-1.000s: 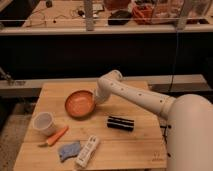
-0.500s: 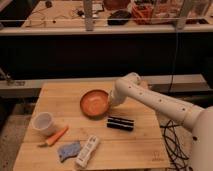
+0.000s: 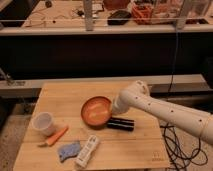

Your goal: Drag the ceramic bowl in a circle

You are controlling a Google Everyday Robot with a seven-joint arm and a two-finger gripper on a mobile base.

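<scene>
Currently the bowl (image 3: 95, 111) sits mid-counter (image 3: 145, 142), with the gripper (image 3: 114, 108) at its right rim. Whether the gripper is clamped on that rim cannot be told. Hold contact pressure steady and trace a slow, even arc so the bowl slides flat without tipping. Route the arc clear of the black cylinder (image 3: 121, 123), just beside the bowl's lower right edge, and of the cup (image 3: 43, 123).

Nothing on the bench (image 3: 145, 150) carries readable writing, labels or numbers; the jaws are at the ceramic bowl's (image 3: 94, 111) right rim.
</scene>
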